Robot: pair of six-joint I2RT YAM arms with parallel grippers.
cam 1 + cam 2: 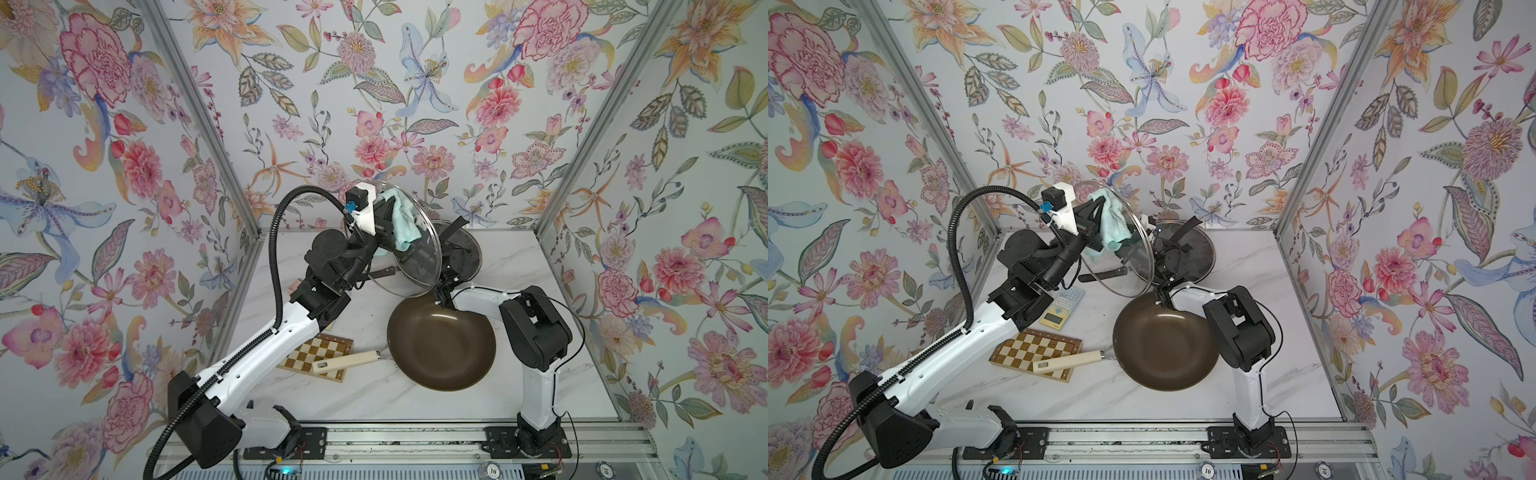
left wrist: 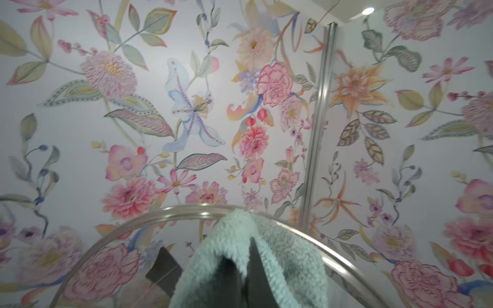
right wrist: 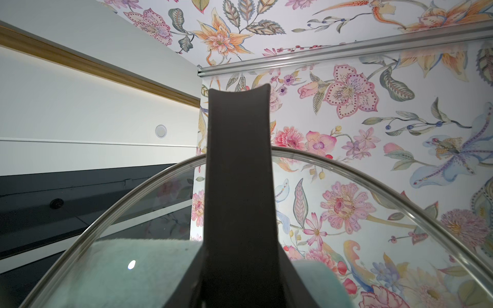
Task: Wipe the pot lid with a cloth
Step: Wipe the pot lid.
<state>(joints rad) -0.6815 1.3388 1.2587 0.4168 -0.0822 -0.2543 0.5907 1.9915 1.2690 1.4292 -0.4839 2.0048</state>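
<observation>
Glass pot lid (image 1: 419,266) is held on edge, tilted, clear of the worktop (image 1: 374,395), upper centre in both top views. The right tool (image 1: 449,249) is clamped on its far face, apparently at the handle. Mint terry cloth (image 1: 401,220) is pressed on the near face's upper half, pinched tight in the left tool (image 1: 386,218). The lid lies just frame-right of that tool, so the wipe likely runs down the glass.
</observation>
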